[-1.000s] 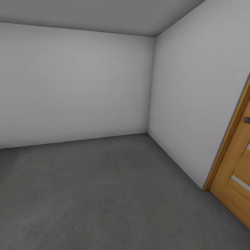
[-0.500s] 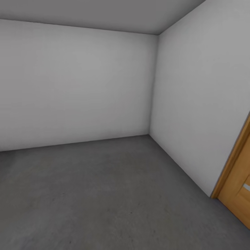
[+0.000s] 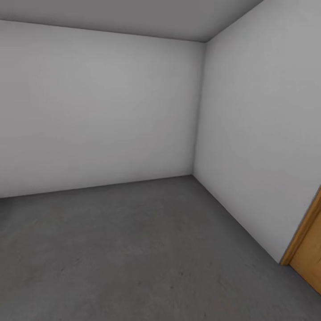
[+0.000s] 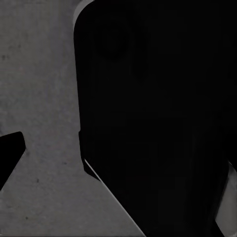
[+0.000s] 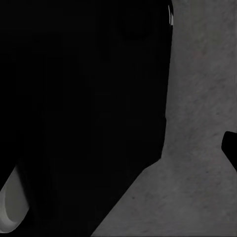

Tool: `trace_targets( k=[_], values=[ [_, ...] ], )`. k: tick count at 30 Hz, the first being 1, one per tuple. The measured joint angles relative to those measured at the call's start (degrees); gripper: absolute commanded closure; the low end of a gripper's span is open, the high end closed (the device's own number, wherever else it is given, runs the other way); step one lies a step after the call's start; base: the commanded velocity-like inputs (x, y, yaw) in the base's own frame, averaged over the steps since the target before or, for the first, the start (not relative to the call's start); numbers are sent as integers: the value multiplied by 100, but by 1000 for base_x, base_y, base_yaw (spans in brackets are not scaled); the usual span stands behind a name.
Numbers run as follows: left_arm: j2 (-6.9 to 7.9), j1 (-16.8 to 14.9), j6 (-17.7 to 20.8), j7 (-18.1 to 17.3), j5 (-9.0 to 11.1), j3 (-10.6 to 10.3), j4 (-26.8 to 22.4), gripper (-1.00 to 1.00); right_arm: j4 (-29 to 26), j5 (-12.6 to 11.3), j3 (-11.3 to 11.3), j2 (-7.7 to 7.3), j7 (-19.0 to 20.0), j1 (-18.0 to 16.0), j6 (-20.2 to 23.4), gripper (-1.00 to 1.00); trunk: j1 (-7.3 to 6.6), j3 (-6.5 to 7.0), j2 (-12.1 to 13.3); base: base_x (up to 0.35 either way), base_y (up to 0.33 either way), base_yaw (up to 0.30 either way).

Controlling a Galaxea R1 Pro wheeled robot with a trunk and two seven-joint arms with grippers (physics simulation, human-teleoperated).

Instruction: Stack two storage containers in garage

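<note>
Garage corner faces you: dark grey speckled concrete floor (image 3: 133, 249), plain grey-white walls (image 3: 98, 111), wooden door (image 3: 310, 254) at right. Neither end effector's opening can be told.

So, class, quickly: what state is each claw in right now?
Left claw: cannot be told; the left wrist view is mostly a dark shape over grey floor.
Right claw: cannot be told either, for the same reason.

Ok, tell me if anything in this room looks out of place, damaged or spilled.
Nothing stands out. The grey concrete floor shows only faint speckling, with no spill or crack. The two white walls meet cleanly at the corner, unmarked. The wooden door at the right edge sits straight in its frame. The wrist views show dark robot parts over that same floor.
</note>
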Motion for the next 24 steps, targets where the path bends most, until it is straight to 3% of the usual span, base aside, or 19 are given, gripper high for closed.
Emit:
trace_targets(
  k=[24],
  values=[
    [0,0,0,0,7,8,0,-100,0,-3,11,3,0,0,0,-100,0,0,0,289,78,-267]
  ],
)
